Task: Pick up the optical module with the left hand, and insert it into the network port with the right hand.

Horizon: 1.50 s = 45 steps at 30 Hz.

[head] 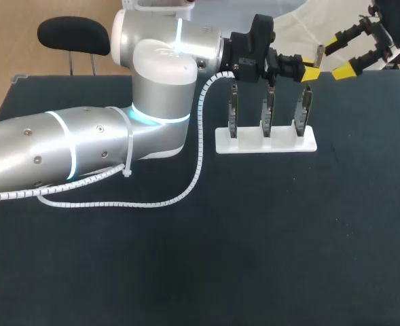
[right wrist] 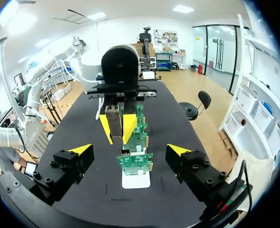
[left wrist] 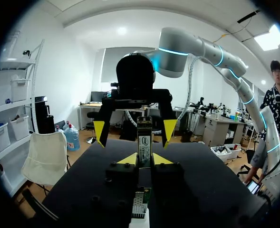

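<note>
left gripper clamps optical module | right gripper wide apart | white stand holds three boards (upright)

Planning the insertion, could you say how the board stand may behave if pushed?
The white stand looks thin, no clamp visible, so it may slide. Its three upright boards rise above a narrow base, so it could tip.
</note>
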Each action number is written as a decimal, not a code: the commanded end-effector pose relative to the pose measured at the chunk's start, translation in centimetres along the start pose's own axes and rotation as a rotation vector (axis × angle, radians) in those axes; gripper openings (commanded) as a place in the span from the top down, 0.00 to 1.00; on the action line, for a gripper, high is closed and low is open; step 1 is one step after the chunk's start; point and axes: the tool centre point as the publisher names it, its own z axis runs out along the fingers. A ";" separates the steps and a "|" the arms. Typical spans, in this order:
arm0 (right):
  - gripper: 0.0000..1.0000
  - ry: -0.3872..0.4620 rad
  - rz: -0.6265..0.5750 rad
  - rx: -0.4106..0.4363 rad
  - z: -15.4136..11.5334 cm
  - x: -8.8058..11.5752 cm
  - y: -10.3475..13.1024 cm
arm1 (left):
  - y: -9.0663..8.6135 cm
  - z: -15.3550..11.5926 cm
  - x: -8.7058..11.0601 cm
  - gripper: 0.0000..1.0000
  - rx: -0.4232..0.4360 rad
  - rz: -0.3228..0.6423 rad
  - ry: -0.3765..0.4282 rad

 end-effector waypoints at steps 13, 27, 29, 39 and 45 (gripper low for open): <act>0.00 -0.040 -0.031 -0.042 -0.2 -3.0 1.1 | 0.2 0.1 0.0 1.00 0.003 0.000 0.001; 0.00 -0.034 -0.034 -0.027 0.5 -4.5 2.5 | 0.2 0.1 0.0 1.00 0.003 0.000 0.001; 0.00 -0.035 -0.032 -0.026 0.7 -4.5 2.6 | 0.2 0.1 0.0 1.00 0.003 0.000 0.001; 0.00 -0.040 -0.018 -0.018 1.0 -4.5 3.0 | 0.2 0.1 0.0 1.00 0.003 0.000 0.001; 0.00 -0.040 -0.009 -0.006 1.0 -4.4 3.0 | 0.2 0.1 0.0 1.00 0.003 0.000 0.001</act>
